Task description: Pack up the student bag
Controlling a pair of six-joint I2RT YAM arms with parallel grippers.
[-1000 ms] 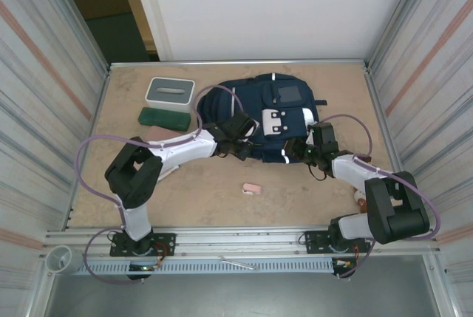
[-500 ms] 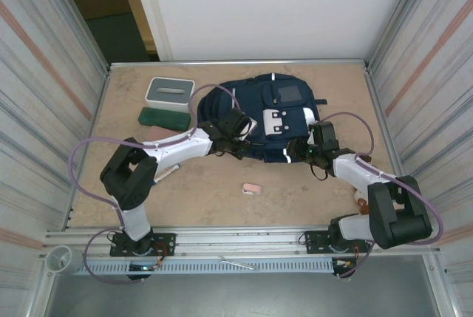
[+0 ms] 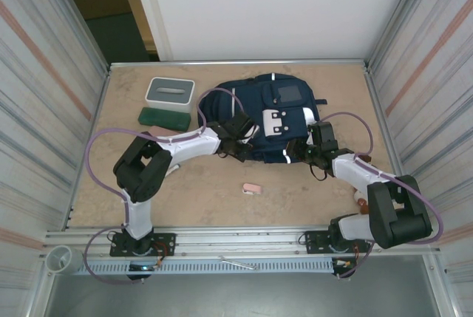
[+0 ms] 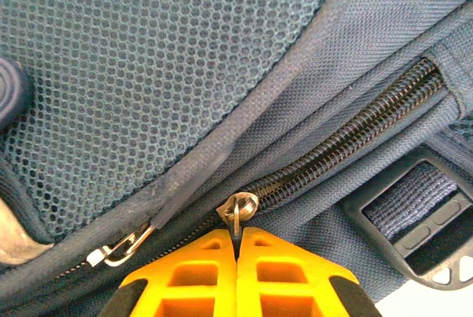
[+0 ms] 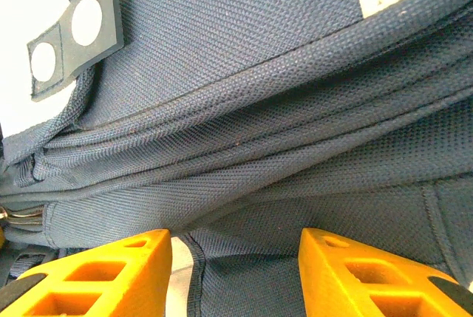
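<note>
Tabletop [image 3: 133, 184] far edge: student bag [image 3: 273, 110] is laid flat. Its zipper pull [image 4: 236, 210] is pinched by the closed left tool [image 4: 236, 243]; fabric is straddled by the half-open right tool [image 5: 235, 239]. Opening is judged in hand; a steady draw along the zipper is required.

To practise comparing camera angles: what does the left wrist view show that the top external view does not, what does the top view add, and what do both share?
Left wrist: the left gripper shut on a zipper pull, beside closed zipper teeth and mesh fabric. Top external: a grey-and-white box, a green case and a small pink item. Both: the student bag and the left gripper.
</note>
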